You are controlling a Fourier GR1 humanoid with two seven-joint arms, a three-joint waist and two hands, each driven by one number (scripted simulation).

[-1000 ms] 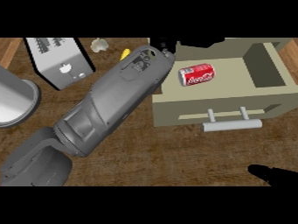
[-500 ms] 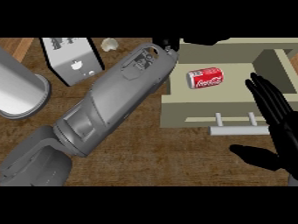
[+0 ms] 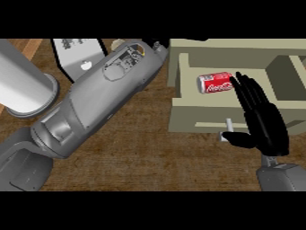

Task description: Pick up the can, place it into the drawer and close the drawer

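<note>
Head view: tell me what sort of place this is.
Probably a kitchen counter. A wooden worktop carries an open beige drawer with a red soda can lying inside. A silver appliance, perhaps a toaster, shows at the view's top, and a white cylinder that I cannot identify stands at the left.

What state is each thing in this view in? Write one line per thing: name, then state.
drawer: pulled open.
can: lying on its side inside the drawer.
right hand: open, fingers straight, over the drawer's front, fingertips by the can.
white cylinder: standing upright on the counter.
</note>
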